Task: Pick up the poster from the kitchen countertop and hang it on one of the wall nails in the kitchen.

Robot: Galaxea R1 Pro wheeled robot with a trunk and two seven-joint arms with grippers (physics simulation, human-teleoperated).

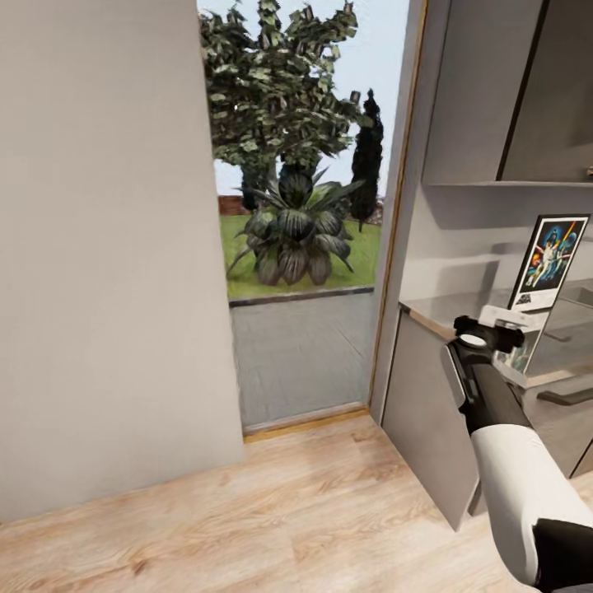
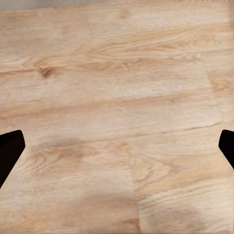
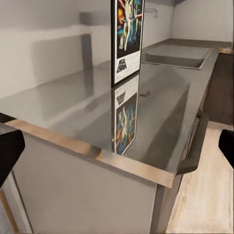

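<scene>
The poster (image 1: 549, 262) stands upright on the steel countertop (image 1: 461, 309) at the right of the frame, with nothing behind it. The right tool (image 1: 502, 325) hangs just short of it, spread wide and empty. If it comes in too fast, it could tip the poster flat or push it toward the sink (image 3: 178, 57)

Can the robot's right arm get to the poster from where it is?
Probably yes: the poster stands upright on the steel countertop, and the right gripper is raised just before it, fingers apart, with nothing between.
</scene>
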